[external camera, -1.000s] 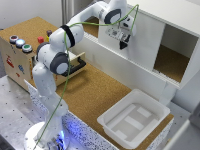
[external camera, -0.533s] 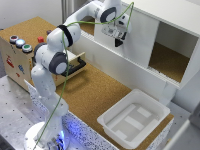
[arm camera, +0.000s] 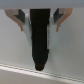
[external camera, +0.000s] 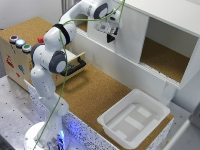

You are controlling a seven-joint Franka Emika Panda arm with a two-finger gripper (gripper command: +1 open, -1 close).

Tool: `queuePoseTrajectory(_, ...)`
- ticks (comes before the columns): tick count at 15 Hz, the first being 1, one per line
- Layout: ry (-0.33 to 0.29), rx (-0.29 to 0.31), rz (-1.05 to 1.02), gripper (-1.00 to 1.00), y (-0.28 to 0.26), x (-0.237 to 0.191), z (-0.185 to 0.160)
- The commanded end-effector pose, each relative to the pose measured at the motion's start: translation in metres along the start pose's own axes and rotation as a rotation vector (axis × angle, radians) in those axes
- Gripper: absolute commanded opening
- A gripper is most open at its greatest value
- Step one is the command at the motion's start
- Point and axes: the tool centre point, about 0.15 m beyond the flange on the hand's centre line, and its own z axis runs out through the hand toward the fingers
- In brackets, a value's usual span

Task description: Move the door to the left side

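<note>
Perforated metal base plate [external camera: 15, 107] fills the nearest corner of the exterior view, with the white Franka arm's pedestal [external camera: 42, 137] rising from it over a blue glow. Just beyond, a cork-brown table [external camera: 95, 95] carries a shallow white plastic tray [external camera: 134, 120] toward the exterior view's right, sitting near the table's front edge. To the exterior view's left stands a light wooden box [external camera: 17, 60] topped with round coloured buttons [external camera: 19, 42], a dark handle-like fitting [external camera: 76, 66] jutting from its side near the arm's lower joints.

Farther back, a long white cabinet [external camera: 165, 50] spans the table. Its opening is bare on the exterior view's right, showing the cork floor inside. The door [external camera: 131, 35], a flat plain white rectangular sliding panel, stands upright and covers the portion of the opening toward the exterior view's left, its right edge about midway along the cabinet front.

The arm reaches up and over, a green cable [external camera: 65, 75] trailing along it, and its white hand [external camera: 111, 36] hangs against the front face of the door, near the panel's left edge. In the wrist view the hand [arm camera: 39, 22] shows two pale fingers [arm camera: 19, 20] set fairly narrow on either side of a dark vertical shape, with white panel surface all around; whether the fingers actually clamp anything cannot be told from these pictures.
</note>
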Motion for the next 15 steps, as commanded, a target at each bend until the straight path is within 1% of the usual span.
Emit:
queuePoseTrajectory(1, 0.068, -0.103, -0.017, -1.00, -0.070, -0.020, 0.015)
queuePoseTrajectory(4, 0.066, -0.091, -0.044, -1.00, -0.096, -0.015, 0.017)
queuePoseTrajectory(6, 0.076, -0.084, -0.067, -1.00, -0.110, -0.012, 0.016)
queuePoseTrajectory(11, 0.093, -0.069, -0.078, -1.00, -0.123, -0.011, 0.011)
queuePoseTrajectory(13, 0.083, -0.071, -0.071, -1.00, -0.123, -0.012, 0.010)
queuePoseTrajectory(14, 0.072, -0.067, -0.063, 1.00, -0.123, -0.013, 0.009)
queuePoseTrajectory(15, 0.048, -0.076, -0.043, 1.00, -0.123, -0.015, 0.007)
